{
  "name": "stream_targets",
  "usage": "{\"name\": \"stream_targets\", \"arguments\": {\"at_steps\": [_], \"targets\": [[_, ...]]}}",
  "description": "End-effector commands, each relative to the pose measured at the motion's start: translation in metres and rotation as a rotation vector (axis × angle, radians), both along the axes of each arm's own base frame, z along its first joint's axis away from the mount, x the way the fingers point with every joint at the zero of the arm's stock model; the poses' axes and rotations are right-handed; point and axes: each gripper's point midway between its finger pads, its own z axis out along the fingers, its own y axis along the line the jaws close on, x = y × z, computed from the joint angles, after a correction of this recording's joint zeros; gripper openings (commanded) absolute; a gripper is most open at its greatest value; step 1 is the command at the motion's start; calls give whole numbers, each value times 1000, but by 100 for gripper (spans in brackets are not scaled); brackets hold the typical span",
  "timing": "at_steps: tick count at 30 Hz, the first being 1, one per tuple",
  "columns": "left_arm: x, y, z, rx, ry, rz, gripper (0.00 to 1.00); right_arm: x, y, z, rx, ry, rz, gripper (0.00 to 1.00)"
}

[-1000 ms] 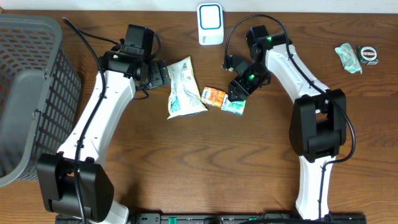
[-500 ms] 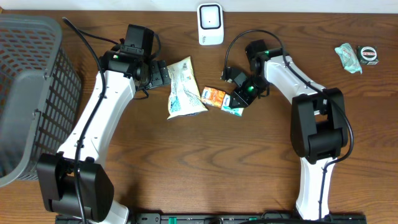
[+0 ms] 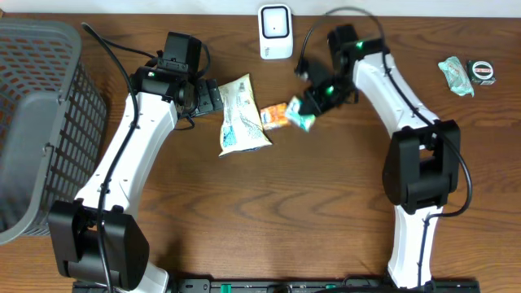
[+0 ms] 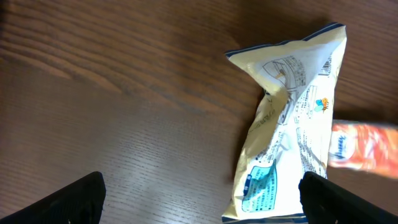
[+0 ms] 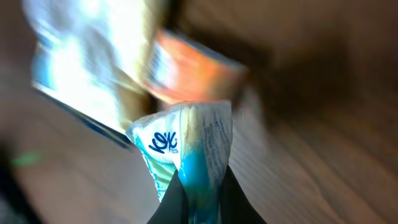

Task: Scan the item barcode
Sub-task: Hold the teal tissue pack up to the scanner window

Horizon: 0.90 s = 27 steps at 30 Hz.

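Observation:
My right gripper (image 3: 308,104) is shut on a small teal-and-white packet (image 3: 302,121), which it holds just above the table. In the right wrist view the packet (image 5: 186,146) sticks up from between the closed black fingers (image 5: 171,205). A white barcode scanner (image 3: 275,31) stands at the back edge, behind and left of the packet. An orange packet (image 3: 275,115) lies next to the held one. My left gripper (image 3: 210,96) stands wide open beside a cream snack bag (image 3: 240,114). That bag (image 4: 292,124) lies near the right finger (image 4: 348,199), ungripped.
A grey mesh basket (image 3: 32,122) fills the left side. A crumpled green packet (image 3: 456,75) and a small dark item (image 3: 484,72) lie at the back right. Bare wood stretches across the front of the table.
My right gripper closed on the teal-and-white packet and carried it up and back toward the scanner. The orange packet shifted slightly. The left arm stayed still.

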Motion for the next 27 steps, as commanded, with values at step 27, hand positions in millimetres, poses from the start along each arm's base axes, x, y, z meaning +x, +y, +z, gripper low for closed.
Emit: {"name": "stream_targets", "arguments": {"at_steps": [27], "targets": [[-1,2,-1,2,4,6,98,64,51,189,928,198,-152,1]]}}
